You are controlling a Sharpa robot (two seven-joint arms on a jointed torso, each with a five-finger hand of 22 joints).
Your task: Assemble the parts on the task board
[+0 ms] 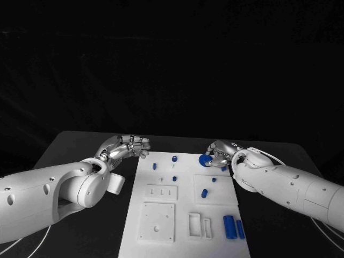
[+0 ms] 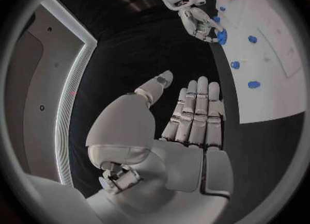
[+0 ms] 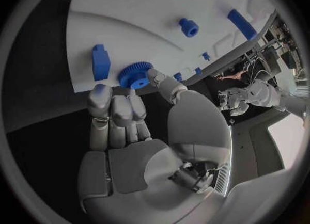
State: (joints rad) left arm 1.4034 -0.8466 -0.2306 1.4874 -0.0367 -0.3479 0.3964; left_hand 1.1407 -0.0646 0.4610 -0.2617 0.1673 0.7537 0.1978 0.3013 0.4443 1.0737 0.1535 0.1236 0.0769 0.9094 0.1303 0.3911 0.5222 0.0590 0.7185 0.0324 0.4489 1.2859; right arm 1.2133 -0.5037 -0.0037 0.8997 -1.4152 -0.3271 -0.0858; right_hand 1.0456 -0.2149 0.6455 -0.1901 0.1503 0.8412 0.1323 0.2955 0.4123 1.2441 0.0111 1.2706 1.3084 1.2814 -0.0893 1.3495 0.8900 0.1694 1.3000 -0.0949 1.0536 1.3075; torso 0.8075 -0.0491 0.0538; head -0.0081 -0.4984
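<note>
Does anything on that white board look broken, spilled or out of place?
Nothing stands out. The task board looks intact, its small blue parts lie tidily, and the right hand is partly open around a blue gear at its far edge.

Matt white task board (image 1: 219, 220) of smooth plastic look, matt blue plastic-looking parts (image 1: 229, 223) on it, toothed blue gear (image 3: 135, 74) at its edge, glossy silver right hand (image 3: 123, 113), smooth white-shelled left hand (image 2: 187, 115), matt black surface (image 1: 79, 148)
</note>
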